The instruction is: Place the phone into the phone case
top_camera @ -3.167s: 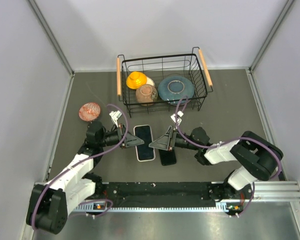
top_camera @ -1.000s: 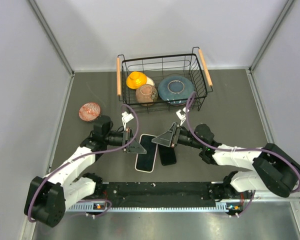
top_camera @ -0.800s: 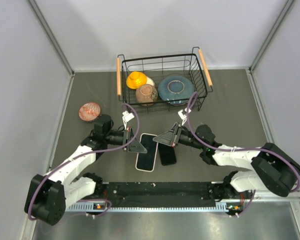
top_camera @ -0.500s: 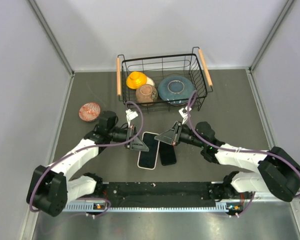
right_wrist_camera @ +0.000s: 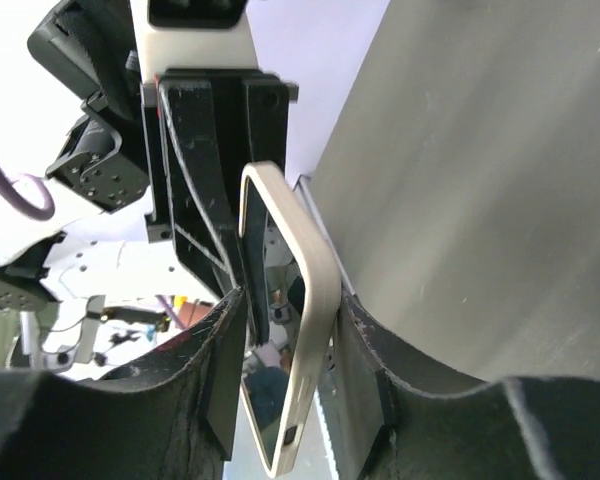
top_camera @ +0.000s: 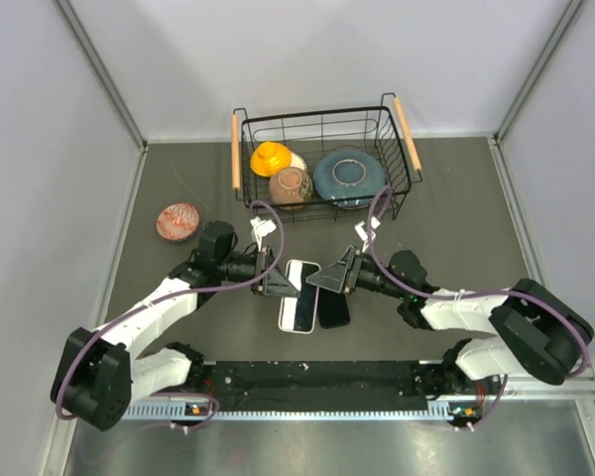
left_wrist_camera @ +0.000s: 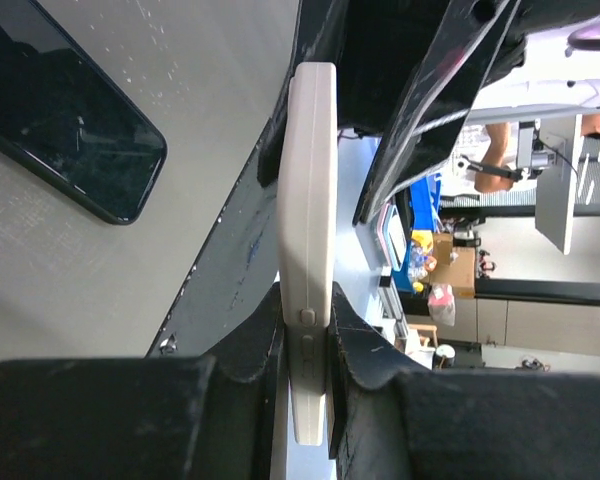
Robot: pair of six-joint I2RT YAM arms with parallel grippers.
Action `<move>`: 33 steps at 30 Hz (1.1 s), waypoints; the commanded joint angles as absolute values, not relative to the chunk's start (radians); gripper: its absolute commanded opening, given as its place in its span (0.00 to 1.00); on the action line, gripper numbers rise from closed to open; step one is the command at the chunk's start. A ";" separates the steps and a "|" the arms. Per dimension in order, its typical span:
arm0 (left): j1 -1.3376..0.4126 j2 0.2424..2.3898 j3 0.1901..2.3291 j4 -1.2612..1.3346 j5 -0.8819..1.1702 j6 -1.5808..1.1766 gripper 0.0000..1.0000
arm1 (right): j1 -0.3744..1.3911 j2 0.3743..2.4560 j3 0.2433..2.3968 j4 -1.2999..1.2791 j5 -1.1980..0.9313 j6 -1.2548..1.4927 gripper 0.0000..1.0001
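One phone (top_camera: 334,309) and one phone case (top_camera: 298,297) are counted, with two grippers. The phone case is clamped edge-on in the left gripper (left_wrist_camera: 305,310) and has the right gripper (right_wrist_camera: 290,300) still closing around it. The phone, flat on the table (top_camera: 456,198) just beside it, is shown overhead and by the left wrist only.

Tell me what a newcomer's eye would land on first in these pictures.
First come the two arms meeting at the table's centre, with the left gripper clamped on and the right gripper still closing around the cream phone case. The black phone lies flat on the table beside it, on the right arm's side, not yet in it. Behind them, a wire basket holds a blue plate and smaller bowls.
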State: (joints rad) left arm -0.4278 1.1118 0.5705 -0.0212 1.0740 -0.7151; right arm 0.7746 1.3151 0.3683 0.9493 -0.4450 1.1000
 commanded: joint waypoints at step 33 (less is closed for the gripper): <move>-0.422 1.045 0.752 -0.403 0.542 -0.391 0.99 | 0.338 1.153 0.776 -0.431 -0.630 0.431 0.00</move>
State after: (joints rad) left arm -0.4259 1.0775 0.7067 -0.3138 0.6849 -0.4965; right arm 0.3592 1.0931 0.6922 -0.2173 -0.5110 0.5850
